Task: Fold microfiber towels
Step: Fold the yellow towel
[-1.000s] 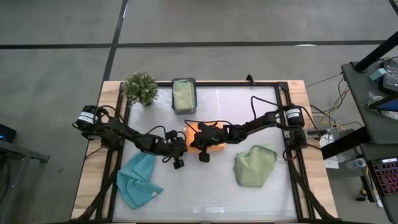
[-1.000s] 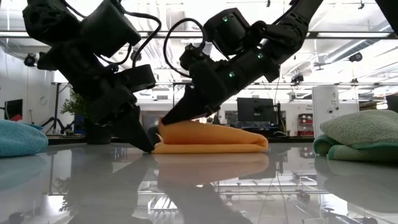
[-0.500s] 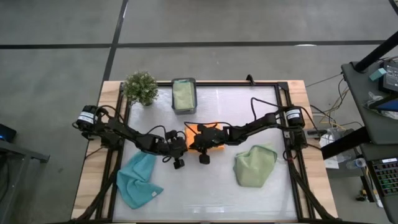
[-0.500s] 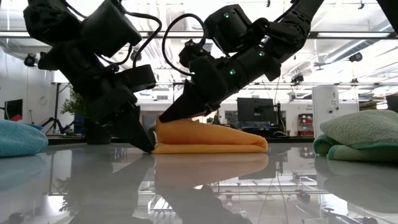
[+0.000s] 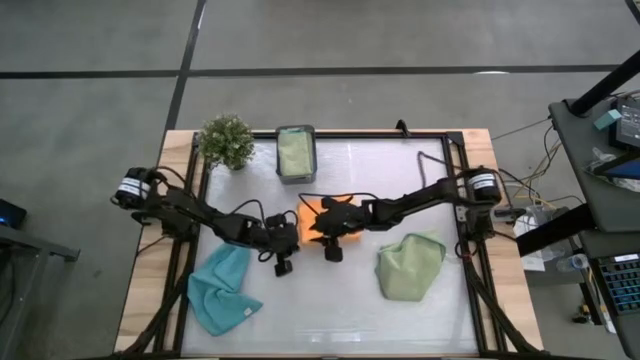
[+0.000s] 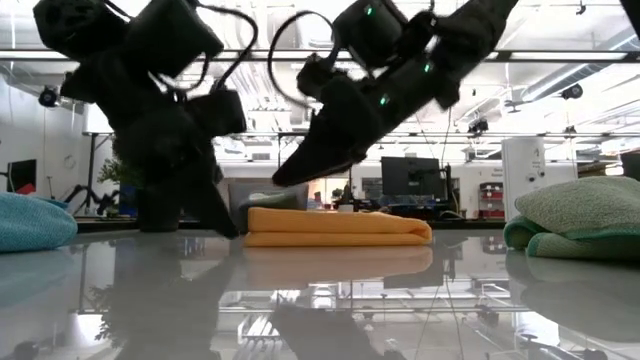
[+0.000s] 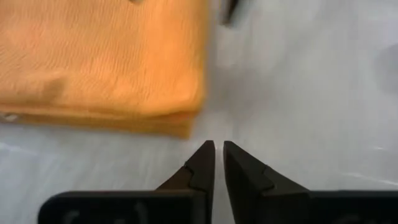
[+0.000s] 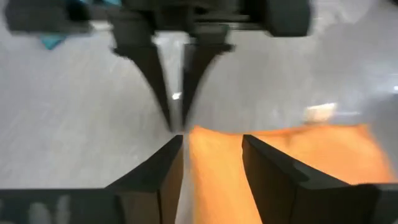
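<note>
The orange towel [image 6: 335, 226] lies folded flat on the table's middle [image 5: 312, 212], partly under my right arm. My right gripper [image 6: 292, 178] hangs open above the towel's left end, clear of it; in its wrist view the orange towel [image 8: 280, 155] shows under and between the spread fingers [image 8: 211, 140]. My left gripper [image 7: 217, 146] is shut, its tips low by the orange towel's corner [image 7: 189, 124], on the towel's left [image 6: 230, 228]. A blue towel [image 5: 222, 290] and a green towel [image 5: 408, 267] lie crumpled near the front. My left gripper's shut fingertips [image 7: 208, 152] slant down at the table just off the orange towel's corner, with a thin strip of table showing between. Whether they touch the table or the towel I cannot tell.
A dark grey box [image 5: 295, 152] with a green cloth in it stands at the back, and a potted plant [image 5: 226, 140] sits at the back left corner. The glossy table [image 5: 330, 310] is bare between the blue and green towels.
My right gripper has opened, let go of the orange towel's left end and risen above it. That end, held lifted a second ago, has dropped, and the towel now lies flat in its fold.
</note>
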Action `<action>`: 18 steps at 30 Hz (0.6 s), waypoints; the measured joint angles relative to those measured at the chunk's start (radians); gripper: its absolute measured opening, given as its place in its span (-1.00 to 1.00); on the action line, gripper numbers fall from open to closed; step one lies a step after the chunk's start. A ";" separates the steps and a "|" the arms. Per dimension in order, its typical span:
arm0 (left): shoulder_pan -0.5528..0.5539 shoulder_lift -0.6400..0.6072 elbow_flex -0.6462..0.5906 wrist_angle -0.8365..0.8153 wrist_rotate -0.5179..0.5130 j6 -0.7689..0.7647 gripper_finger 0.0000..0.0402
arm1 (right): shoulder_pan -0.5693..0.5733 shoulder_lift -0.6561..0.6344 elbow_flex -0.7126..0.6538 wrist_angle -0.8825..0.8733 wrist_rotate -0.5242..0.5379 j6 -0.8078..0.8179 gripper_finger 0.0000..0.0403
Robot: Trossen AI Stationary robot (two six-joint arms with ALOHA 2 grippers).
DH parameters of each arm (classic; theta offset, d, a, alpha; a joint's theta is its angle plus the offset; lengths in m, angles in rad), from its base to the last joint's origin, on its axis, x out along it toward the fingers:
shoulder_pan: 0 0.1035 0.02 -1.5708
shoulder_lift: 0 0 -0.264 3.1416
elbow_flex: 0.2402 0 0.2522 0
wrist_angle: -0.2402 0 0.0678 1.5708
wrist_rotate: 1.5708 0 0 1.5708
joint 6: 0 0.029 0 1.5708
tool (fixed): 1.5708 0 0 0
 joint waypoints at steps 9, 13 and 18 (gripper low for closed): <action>0.001 -0.106 0.001 0.073 -0.087 0.054 -0.90 | 0.000 -0.163 -0.038 -0.196 0.085 -0.021 -0.61; 0.003 -0.079 0.001 0.169 -0.157 0.094 -0.90 | 0.000 -0.212 -0.111 -0.159 0.139 -0.004 -0.90; 0.020 -0.006 0.000 0.246 -0.200 0.107 -0.90 | -0.011 -0.248 -0.230 -0.027 0.195 0.043 -0.94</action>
